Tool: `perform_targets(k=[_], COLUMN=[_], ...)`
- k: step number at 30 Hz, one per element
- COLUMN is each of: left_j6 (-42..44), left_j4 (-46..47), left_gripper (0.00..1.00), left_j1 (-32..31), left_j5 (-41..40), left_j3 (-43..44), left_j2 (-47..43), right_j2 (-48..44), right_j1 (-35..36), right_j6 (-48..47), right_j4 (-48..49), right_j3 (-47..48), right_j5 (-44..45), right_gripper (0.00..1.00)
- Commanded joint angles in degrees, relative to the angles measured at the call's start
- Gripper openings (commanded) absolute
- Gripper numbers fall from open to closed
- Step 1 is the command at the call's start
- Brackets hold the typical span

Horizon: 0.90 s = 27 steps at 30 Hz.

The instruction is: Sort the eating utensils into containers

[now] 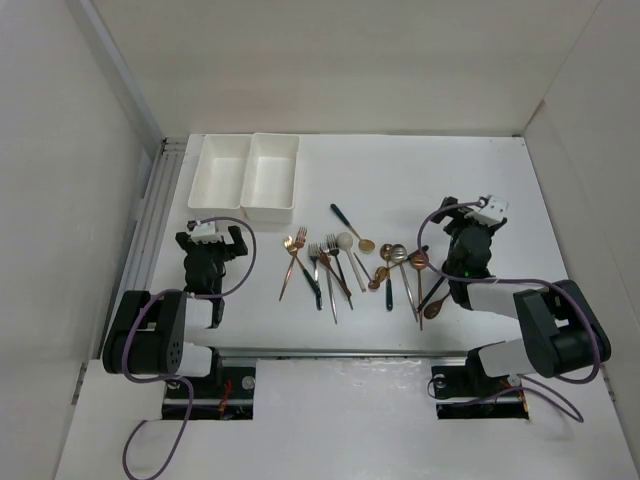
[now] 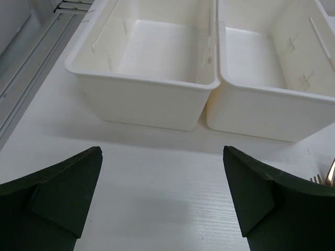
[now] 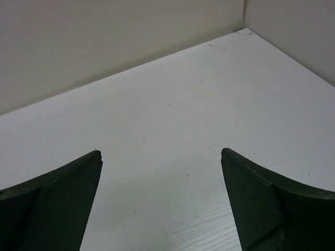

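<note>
Left gripper [image 2: 161, 151]: jaws spread as wide as they go, nothing between them, held low over the white table [image 1: 400, 170]. An aluminium rail [image 1: 150, 215] runs along the table edge on this gripper's left. Straight ahead of its fingertips stand the left bin [image 2: 141, 102], slightly to the left, and the right bin [image 2: 272, 117], slightly to the right. Both are white and open-topped, their long walls touching, white floors in plain sight. To the gripper's right the nearest piece is a copper fork [image 1: 292, 258]; fork tines just enter the left wrist view at its lower right edge. The utensils [image 1: 350, 265] all lie loose on the table in a scatter between the two grippers, several overlapping. The forks lie on the side toward the left gripper. A black-handled gold spoon [image 1: 350, 228] lies at the far edge of the scatter. The spoons [image 1: 398, 258] with gold and copper bowls lie toward the right gripper. The rightmost handles sit under or just beside the right arm; cannot tell which. Right gripper [image 3: 159, 152]: jaws likewise fully apart, holding nothing. Ahead of it are only table surface and the enclosure wall [image 3: 104, 47].
</note>
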Motion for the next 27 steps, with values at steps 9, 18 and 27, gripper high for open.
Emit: perform_targets(k=[9,18,27], left_j6=[4.32,34.23,26.13], left_j4=[5.70,-46.08,-56.21], left_gripper=[1.00,1.00,1.00], left_j1=[0.60,-2.46,-6.77], left_j5=[9.02,12.18,15.97], left_j3=[3.70,41.22,42.23], left_j2=[-5.74,-6.07,-8.05], right_j2=[10.15,1.84,-5.58], right_j1=[10.23,0.93,2.94], right_j6=[-31.01,27.83,45.43], right_j4=[-39.01,-101.29,-100.10], right_j3=[47.33,63.45,32.73], right_j5=[44.78,-19.83,-22.70], right_gripper=[1.00,0.91,0.46])
